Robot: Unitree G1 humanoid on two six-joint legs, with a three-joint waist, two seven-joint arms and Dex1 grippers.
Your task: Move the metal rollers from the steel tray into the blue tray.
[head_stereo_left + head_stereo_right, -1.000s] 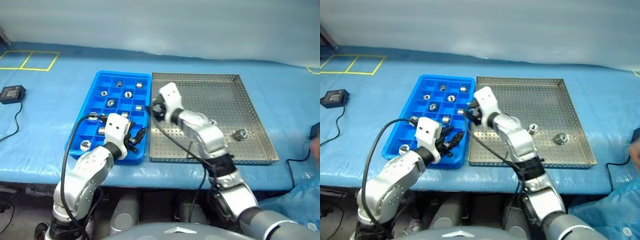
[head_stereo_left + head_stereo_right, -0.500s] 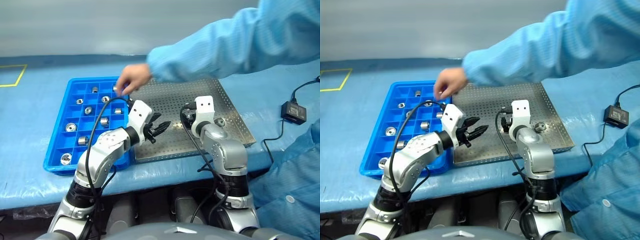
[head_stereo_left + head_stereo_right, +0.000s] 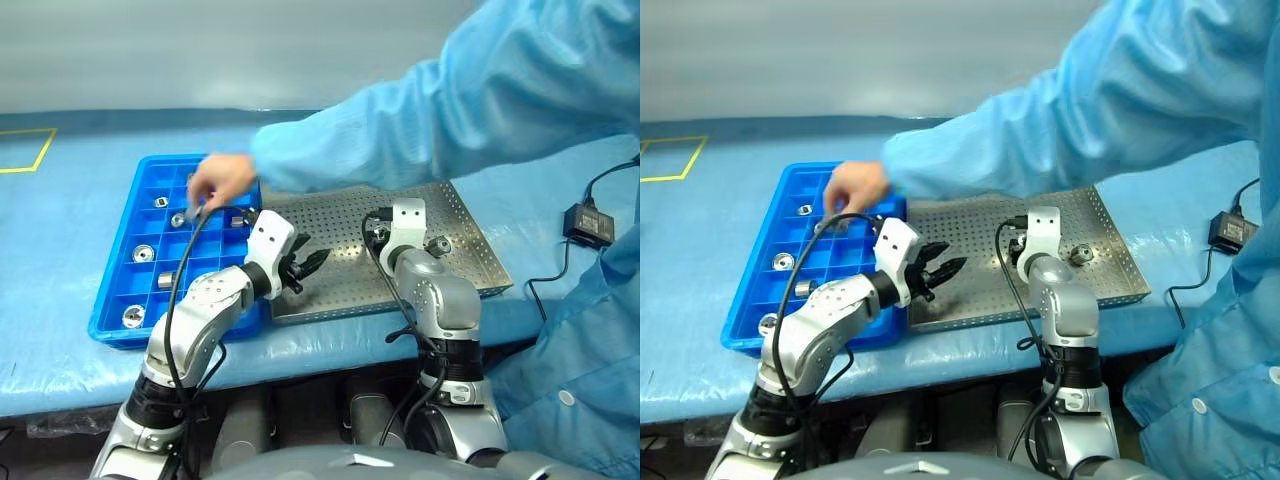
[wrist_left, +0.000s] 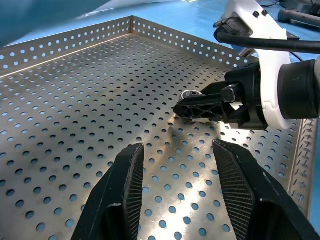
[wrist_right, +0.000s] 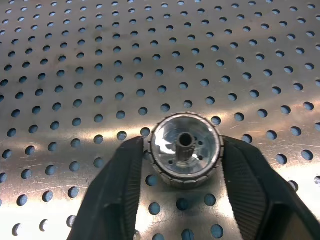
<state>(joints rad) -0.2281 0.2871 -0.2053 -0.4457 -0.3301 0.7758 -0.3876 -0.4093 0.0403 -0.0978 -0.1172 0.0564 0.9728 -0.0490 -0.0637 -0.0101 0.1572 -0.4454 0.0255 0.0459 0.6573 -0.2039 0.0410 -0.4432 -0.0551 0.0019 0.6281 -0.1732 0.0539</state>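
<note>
The steel tray lies on the blue table with the blue tray to its left. My right gripper is shut on a metal roller that rests on the steel tray's perforated floor. Another roller lies just right of that gripper. Several rollers, such as, sit in the blue tray's compartments. My left gripper hovers over the steel tray's near left part. It points toward the right gripper, and its fingers stand a little apart with nothing between them.
A person's arm in a light blue sleeve reaches across the far side of the steel tray. The person's hand is over the blue tray's far compartments. A black adapter with its cable lies on the right.
My right gripper swung from the blue tray's edge to the steel tray and closed on a roller. The person's hand came in and slid left over the blue tray. The camera view shifted.
</note>
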